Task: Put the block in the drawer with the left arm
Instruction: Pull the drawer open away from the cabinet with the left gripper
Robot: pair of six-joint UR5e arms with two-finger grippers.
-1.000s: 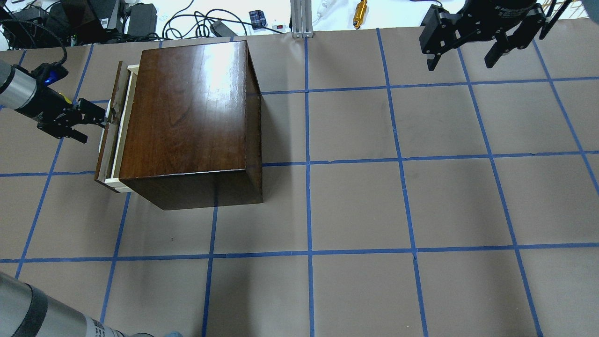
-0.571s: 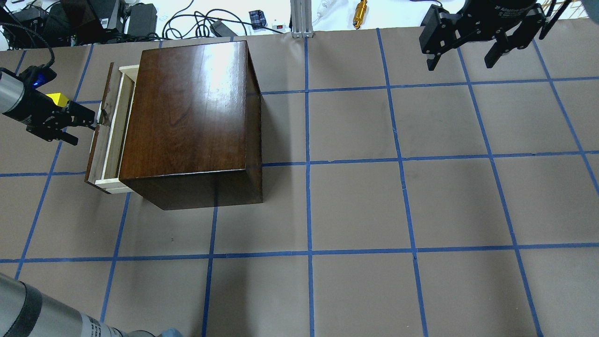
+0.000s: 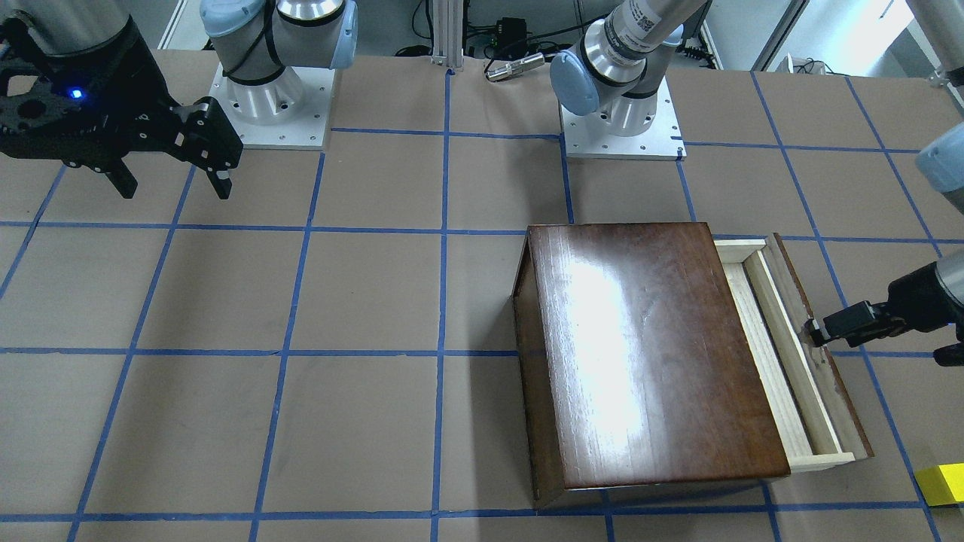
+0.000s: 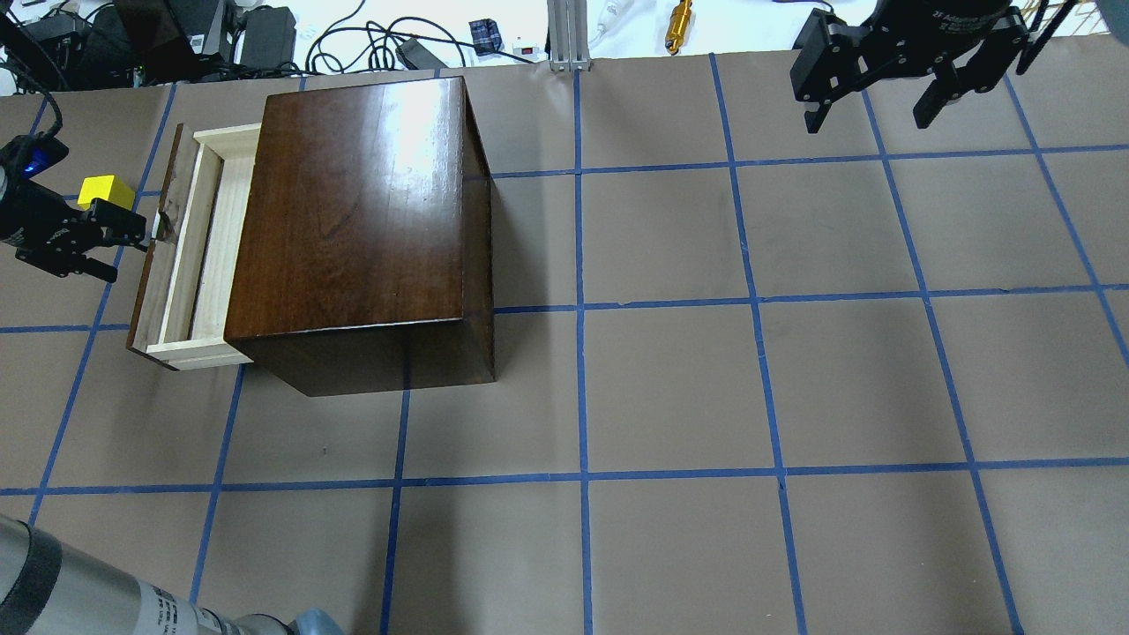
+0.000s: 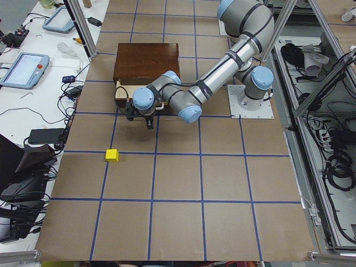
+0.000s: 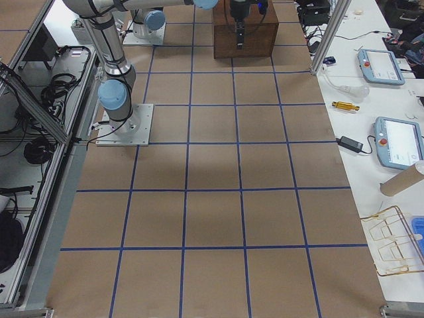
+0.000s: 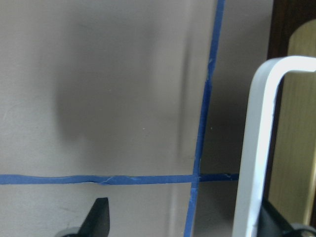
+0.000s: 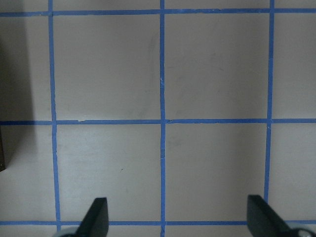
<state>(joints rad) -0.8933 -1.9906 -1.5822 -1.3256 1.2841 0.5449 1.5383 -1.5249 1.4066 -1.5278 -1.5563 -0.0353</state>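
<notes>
The yellow block [image 4: 104,190] lies on the table left of the dark-brown box [image 4: 353,212], just beyond my left gripper; it also shows in the front view [image 3: 941,484]. The drawer [image 4: 173,265] stands pulled partway out of the box's left side, its pale wood tray empty. My left gripper [image 4: 126,253] is at the drawer's front panel, jaws apart, with one finger [image 3: 843,325] against the metal pull [image 7: 256,148]. My right gripper [image 4: 869,122] hangs open and empty at the far right.
Blue tape lines grid the brown table cover [image 4: 670,388]. Cables and power supplies [image 4: 265,35] lie past the table's far edge. The arm bases [image 3: 621,128] are bolted at the robot's side of the table.
My left gripper has moved left and the drawer has slid out of the box with it. The block, half hidden behind the gripper before, now shows fully. The right arm has not moved.
</notes>
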